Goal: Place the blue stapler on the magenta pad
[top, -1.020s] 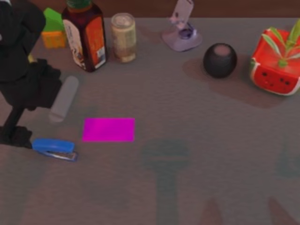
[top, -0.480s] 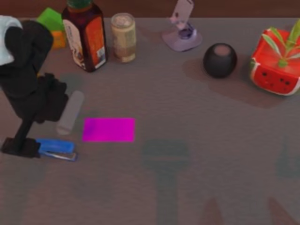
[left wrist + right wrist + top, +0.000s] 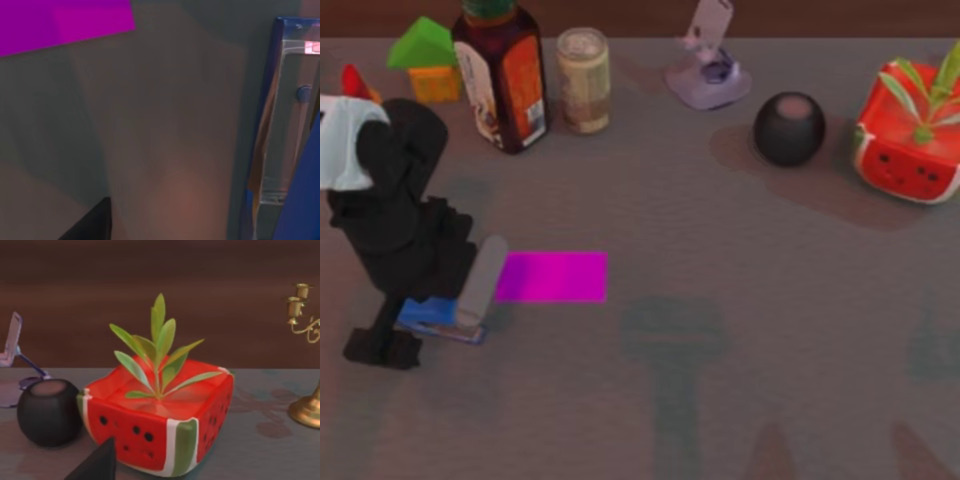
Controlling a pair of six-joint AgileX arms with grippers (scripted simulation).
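Blue stapler (image 3: 432, 316) lay at the lower left of the top view, its long axis running roughly left to right across the frame, one end pointing toward the magenta pad (image 3: 553, 276) just up and to the right of it, the two close but apart. The left arm covered much of the stapler from above, and the left gripper (image 3: 382, 347) sat at the stapler's left end, a dark block low in the frame; whether its fingers were spread or closed could not be told from above. Along the top edge stood a dark bottle (image 3: 502, 72), a can (image 3: 583, 78) and a phone stand (image 3: 708, 62), with a black sphere (image 3: 789, 127) and a watermelon planter (image 3: 912, 128) at the upper right, all well apart from the work. In the left wrist view the stapler's blue shell and silvery base filled the right edge of the frame, very near the camera, the pad showed in the upper left corner, and one dark fingertip poked up at the bottom edge; nothing showed a grip on the stapler. In the right wrist view only the planter, the sphere, the phone stand and a brass candlestick (image 3: 306, 410) appeared, so the right arm seemed parked far off, and the left was plainly the nearer one for the pick.
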